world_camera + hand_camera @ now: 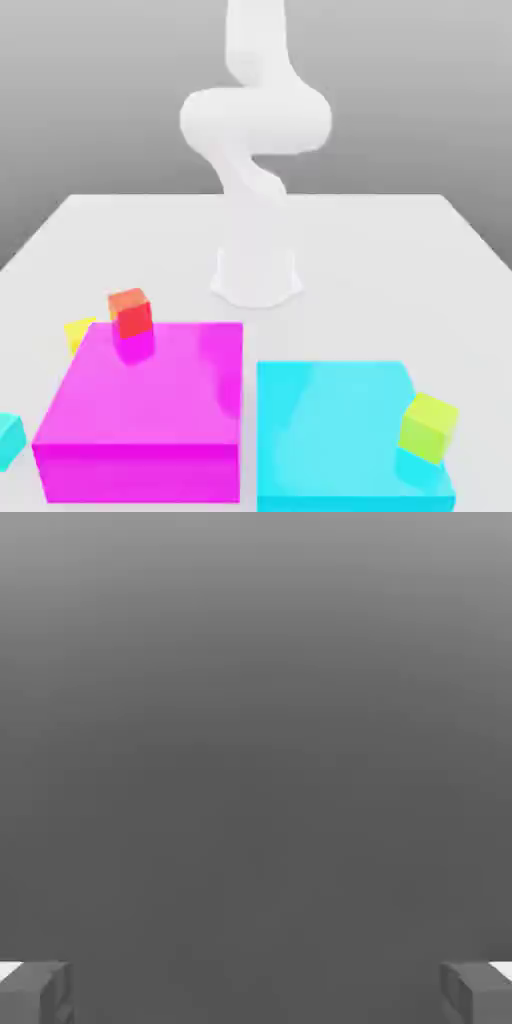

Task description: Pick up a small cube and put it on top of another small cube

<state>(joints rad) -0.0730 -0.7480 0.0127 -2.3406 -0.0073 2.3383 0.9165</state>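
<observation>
I judge that I am at the very first step: nothing is picked yet, and my claw (256, 994) stands wide open and empty, its 2 fingertips (35, 992) far apart at the edges of the hand view with only grey in front of them. Going from the exterior view's left: a small cyan piece (8, 438) is cut off by the frame edge, so I cannot tell its full shape. Next, the small yellow cube (79, 333) rests on the counter (400, 260), just beside the far left corner of the big magenta block (140, 420), which hides its lower part. A red cube (131, 312) sits on that same corner. Further right is the big cyan block (330, 430) with a lime cube (428, 427) at its right edge. The next move calls for bringing my claw down over the yellow cube, without touching the red one near it. Which cube is the target, I cannot say for sure.
</observation>
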